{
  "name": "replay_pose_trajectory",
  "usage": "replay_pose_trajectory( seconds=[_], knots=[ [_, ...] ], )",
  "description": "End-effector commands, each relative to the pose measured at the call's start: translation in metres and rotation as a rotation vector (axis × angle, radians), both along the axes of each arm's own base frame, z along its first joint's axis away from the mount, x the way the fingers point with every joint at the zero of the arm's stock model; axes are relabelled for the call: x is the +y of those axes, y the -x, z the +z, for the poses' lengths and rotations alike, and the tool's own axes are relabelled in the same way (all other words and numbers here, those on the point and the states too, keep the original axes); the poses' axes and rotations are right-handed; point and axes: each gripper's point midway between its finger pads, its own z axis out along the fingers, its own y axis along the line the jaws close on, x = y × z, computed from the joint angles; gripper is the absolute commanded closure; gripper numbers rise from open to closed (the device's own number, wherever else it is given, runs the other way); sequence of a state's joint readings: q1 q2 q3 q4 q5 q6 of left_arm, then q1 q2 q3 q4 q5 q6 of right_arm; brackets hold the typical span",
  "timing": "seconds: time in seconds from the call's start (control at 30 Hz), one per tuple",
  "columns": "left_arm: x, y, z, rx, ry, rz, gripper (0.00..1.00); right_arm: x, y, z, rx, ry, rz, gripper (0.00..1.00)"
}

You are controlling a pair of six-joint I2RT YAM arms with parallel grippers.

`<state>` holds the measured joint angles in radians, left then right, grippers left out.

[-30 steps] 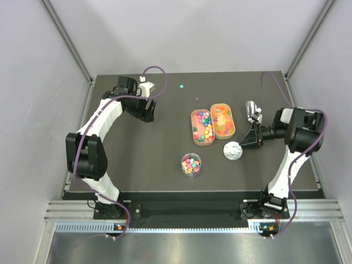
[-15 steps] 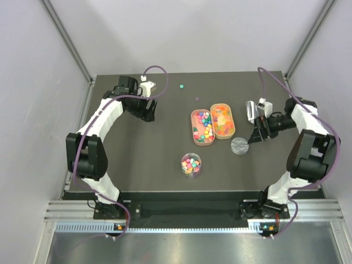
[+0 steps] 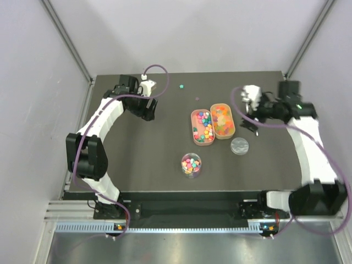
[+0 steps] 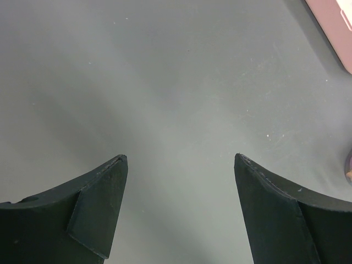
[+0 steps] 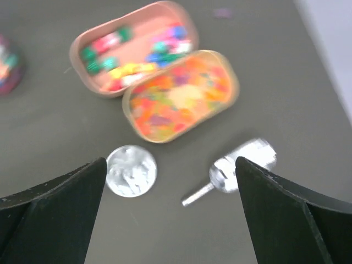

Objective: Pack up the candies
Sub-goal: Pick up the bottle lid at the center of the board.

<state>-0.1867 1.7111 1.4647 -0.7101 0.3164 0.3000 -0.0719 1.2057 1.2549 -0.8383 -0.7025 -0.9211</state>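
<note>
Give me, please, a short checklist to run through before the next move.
1. Right hand open, empty: ok.
2. Left hand open, empty: ok.
3. Round container uncovered, lid flat on the table: ok.
4. Metal scoop lying free, unheld: ok.
5. Pink tray and orange tray hold candies: ok.
6. Table free of strays: not ok, a green piece and a purple piece lie beyond the trays.
</note>
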Motion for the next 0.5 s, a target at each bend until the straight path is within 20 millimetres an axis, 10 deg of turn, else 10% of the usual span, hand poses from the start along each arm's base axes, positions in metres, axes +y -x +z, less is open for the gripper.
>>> replay_pose_trajectory(
  seconds=[0.0, 0.47],
  knots=[
    [-0.001, -0.006, 0.02, -0.075, -0.005, -0.019, 0.17, 0.022, 0.041, -0.087, 0.302, 0.237, 0.427, 0.0],
    [0.007, 0.013, 0.013, -0.063, -0.035, -0.021, 0.17, 0.002, 0.026, -0.165, 0.131, 0.523, 0.746, 0.0]
  ],
)
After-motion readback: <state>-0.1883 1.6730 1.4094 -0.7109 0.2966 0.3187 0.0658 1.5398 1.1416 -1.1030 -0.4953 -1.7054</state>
